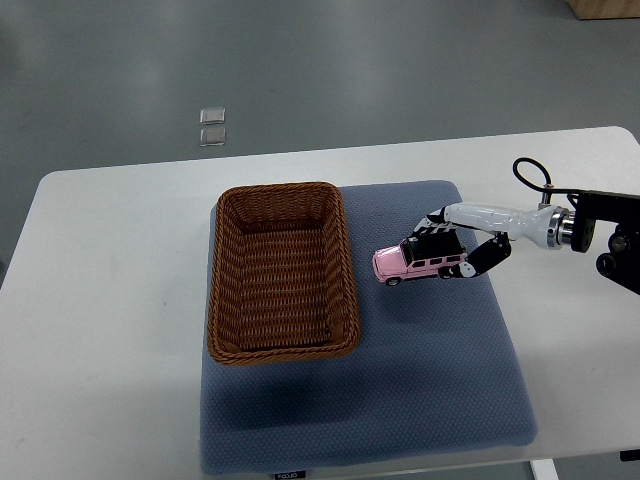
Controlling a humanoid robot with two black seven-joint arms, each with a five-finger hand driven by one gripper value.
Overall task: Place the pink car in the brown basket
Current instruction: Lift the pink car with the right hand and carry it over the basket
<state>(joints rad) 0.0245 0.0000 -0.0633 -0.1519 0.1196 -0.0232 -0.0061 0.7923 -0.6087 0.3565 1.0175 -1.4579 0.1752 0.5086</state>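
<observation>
**Pink car held beside the basket**

Pink car (418,264) sat just to the right of the brown basket (283,271), over the blue-grey mat (430,370) that covered the middle of the white worktop (110,330). The right robot hand (458,245) reached in from the right edge and had its fingers (484,257) closed around the car's rear end, one above the black roof rack and the other against its side. Whether the wheels touched the mat could not be told. The car's nose pointed toward the basket's right wall, close to it but apart. The basket lay on the mat's left part. Two small clear squares (212,127) lay on the floor beyond the worktop.
</observation>
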